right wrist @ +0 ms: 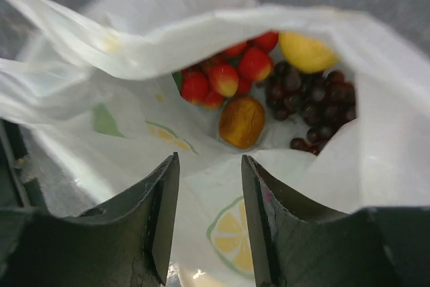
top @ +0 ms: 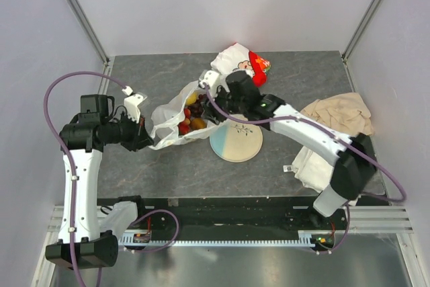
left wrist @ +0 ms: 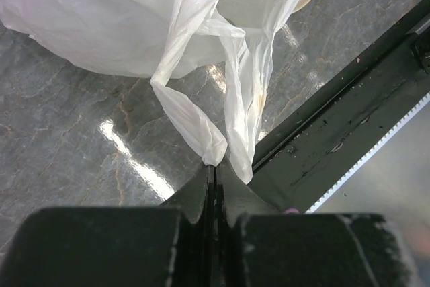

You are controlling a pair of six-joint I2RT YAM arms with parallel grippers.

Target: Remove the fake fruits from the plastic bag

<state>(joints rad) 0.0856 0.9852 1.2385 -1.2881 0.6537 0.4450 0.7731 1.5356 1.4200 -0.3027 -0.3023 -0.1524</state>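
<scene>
Above the table (top: pixel 161 166), in the top view: the plastic bag (top: pixel 168 115) near the middle, mouth open upward. At its left end, the left gripper (top: pixel 143 136), clenched on the film there. At the mouth, the right gripper (top: pixel 216 101), just over the fake fruits (top: pixel 191 117) inside the opening. Just right of the bag, a round plate (top: pixel 236 142), pale blue and cream, with a thin twig drawing. Behind, a white-and-red packet (top: pixel 243 62) with a cartoon print, its writing too small to read. On the far right, a beige towel (top: pixel 339 112).

In the left wrist view: jaws pressed fully together, a twisted loop handle (left wrist: pixel 201 132) of the bag pinched at the tips. Thin, crinkly, translucent white film, stretched from the tips up to the puffed body of the bag.

In the right wrist view: both fingers (right wrist: pixel 158 213) standing apart, released, gripping nothing, right at the lip of the open bag. Straight ahead, deep inside: red strawberries (right wrist: pixel 225 77), a yellow lemon (right wrist: pixel 308 52), a dark purple grape bunch (right wrist: pixel 310 102), an orange-brown fruit (right wrist: pixel 242 121), all small and glossy. Printed on the film, a yellow lemon slice (right wrist: pixel 232 233) and a green patch (right wrist: pixel 104 120).
</scene>
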